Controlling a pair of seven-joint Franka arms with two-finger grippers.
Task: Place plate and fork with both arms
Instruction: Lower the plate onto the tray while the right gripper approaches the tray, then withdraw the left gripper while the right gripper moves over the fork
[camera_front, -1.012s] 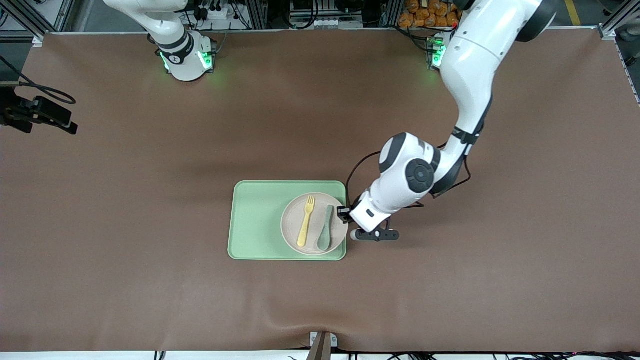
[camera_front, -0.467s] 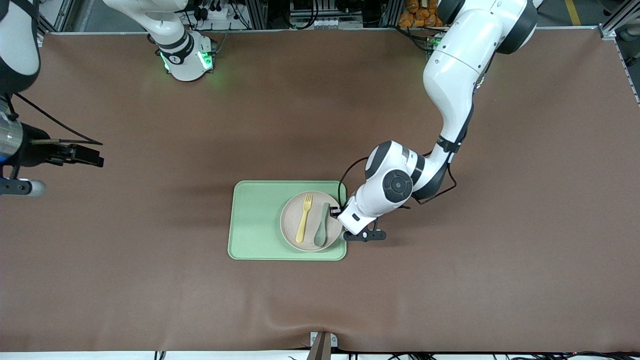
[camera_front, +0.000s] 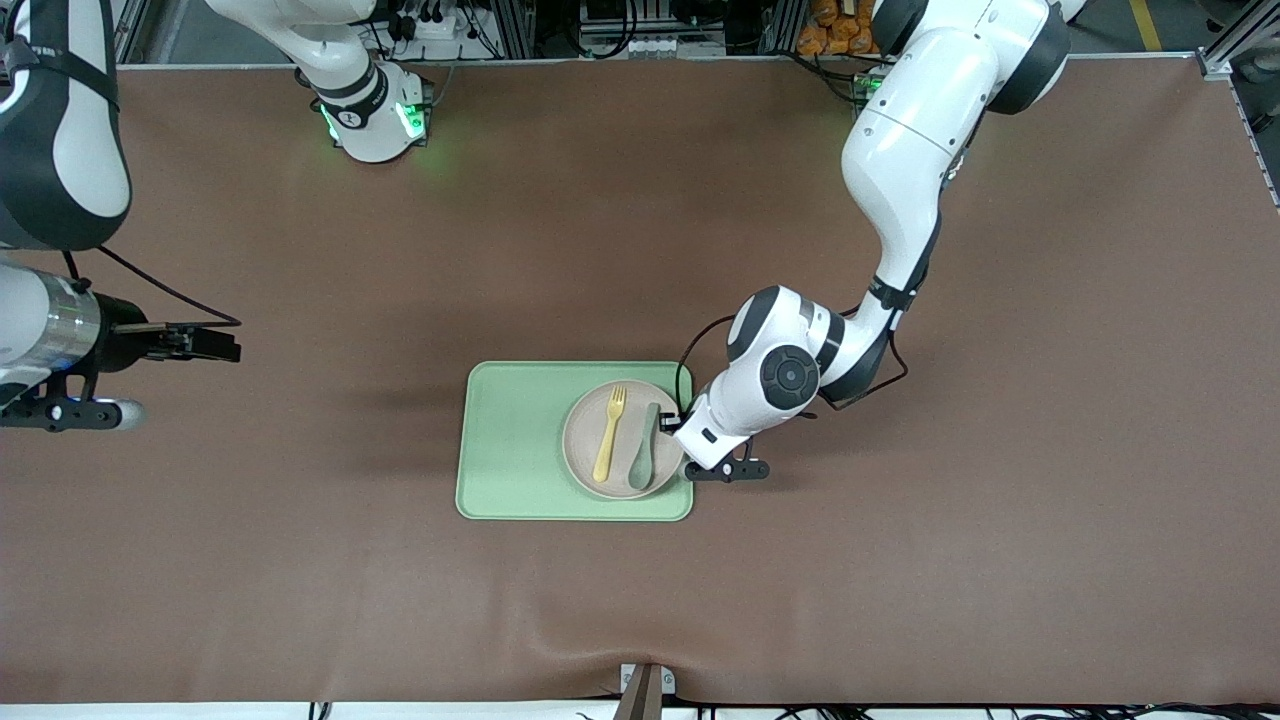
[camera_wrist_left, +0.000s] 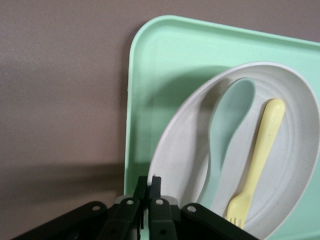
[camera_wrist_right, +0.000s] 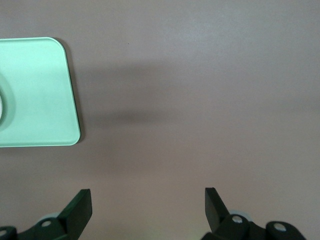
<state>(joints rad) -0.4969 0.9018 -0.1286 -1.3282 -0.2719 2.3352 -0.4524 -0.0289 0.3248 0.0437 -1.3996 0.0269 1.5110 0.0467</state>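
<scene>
Brown matting covers the whole table, and low in the middle of the front view sits a light green tray (camera_front: 520, 445) with the plate (camera_front: 583, 440) resting on the end toward my left arm's side. On the plate lie the fork (camera_front: 608, 435) and a grey-green spoon (camera_front: 645, 450), side by side, the fork's handle pointing down the frame and the spoon's up.

My left gripper (camera_front: 672, 428) is at the plate's rim, at the tray edge beside it. In the left wrist view the fingers (camera_wrist_left: 148, 186) are pressed together at the bottom centre of the frame, pinching the plate's thin lip. I judge that hold makes sense: the rim is the only part a narrow grip can take, and it leaves the cutlery undisturbed. The plate looks tilted in that view, so the fork could slide if I lift carelessly.

My right gripper (camera_front: 215, 343) hangs over bare matting at the left edge of the front view, well apart from the tray, jaws spread wide and holding nothing. It is moving toward the tray.
</scene>
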